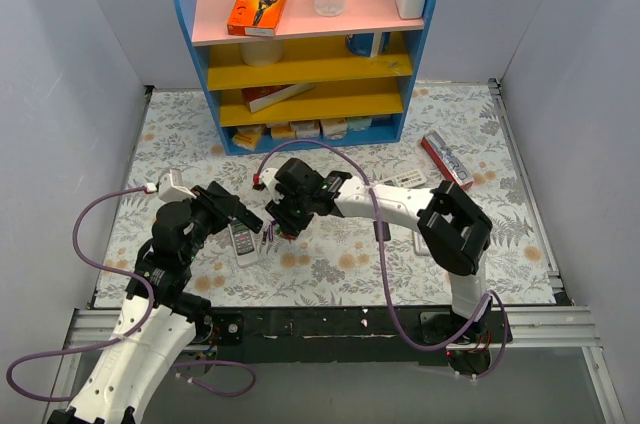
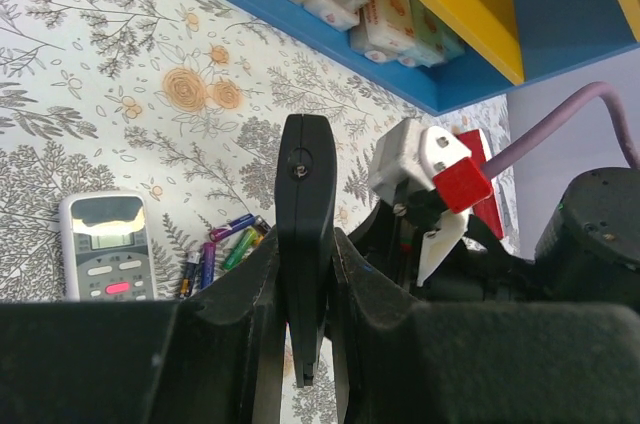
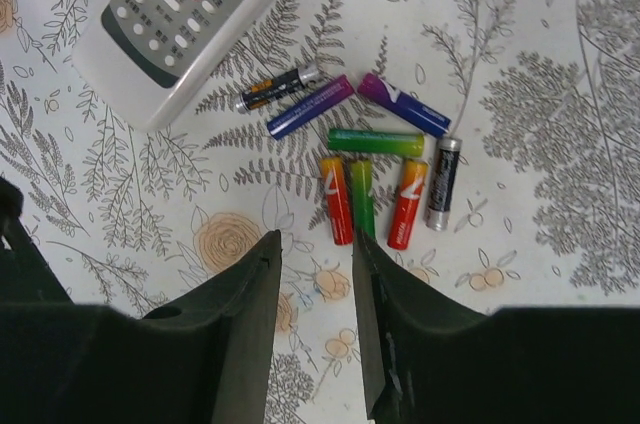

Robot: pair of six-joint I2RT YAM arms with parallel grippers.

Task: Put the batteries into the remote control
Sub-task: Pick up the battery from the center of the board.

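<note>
My left gripper (image 2: 305,244) is shut on the slim black remote control (image 2: 305,174) and holds it edge-on above the floral mat. The batteries (image 3: 370,159), several red, green, purple and black cells, lie loose on the mat next to a white remote. They also show in the left wrist view (image 2: 225,249), left of the held remote. My right gripper (image 3: 316,239) is open and empty, hovering over the mat with its fingertips just short of the nearest red and green cells. In the top view the left gripper (image 1: 238,210) and the right gripper (image 1: 283,224) are close together.
A white remote with a display (image 3: 180,4) lies next to the batteries, also seen in the left wrist view (image 2: 105,244). A grey-white remote (image 1: 405,180) and a red box (image 1: 447,159) lie at the right. A blue shelf unit (image 1: 310,54) stands at the back.
</note>
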